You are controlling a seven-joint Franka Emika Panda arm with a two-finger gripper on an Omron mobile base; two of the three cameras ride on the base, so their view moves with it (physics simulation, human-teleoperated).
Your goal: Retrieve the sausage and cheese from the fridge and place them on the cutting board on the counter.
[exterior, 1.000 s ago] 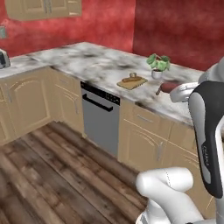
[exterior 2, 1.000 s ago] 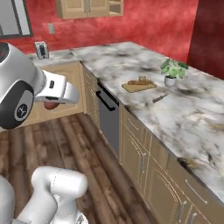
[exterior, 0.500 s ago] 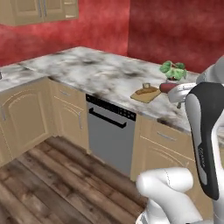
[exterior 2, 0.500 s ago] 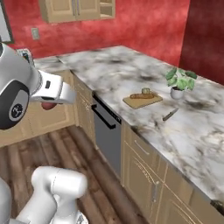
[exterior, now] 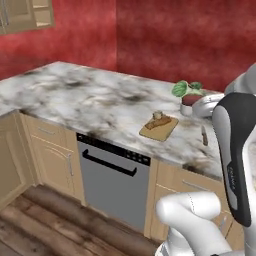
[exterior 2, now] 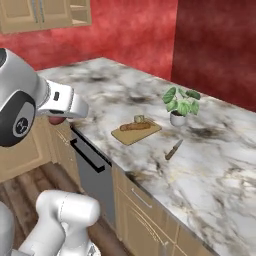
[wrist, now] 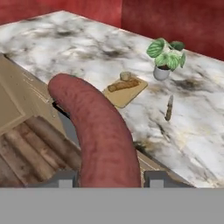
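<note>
— What surrounds the worktop?
— Mottled deep red walls (exterior: pixel 165 35), light wood base cabinets (exterior: pixel 47 150) and a grey dishwasher front with a black bar handle (exterior: pixel 112 182).
— Underfoot?
— Dark brown wooden plank floor (exterior: pixel 35 225); light wood upper cabinets (exterior 2: pixel 45 12) hang above.

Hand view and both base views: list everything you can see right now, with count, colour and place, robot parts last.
sausage: one, reddish-brown, held in the gripper.
cutting board: one, light tan, on the counter.
Items on the board: a brown stick and a pale chunk.
counter: one, white-grey marble.
potted plant: one, green in white pot, behind the board.
knife: one, brown handle, beside the board.
dishwasher: one, grey, under the counter.
gripper: one, shut on the sausage.
</note>
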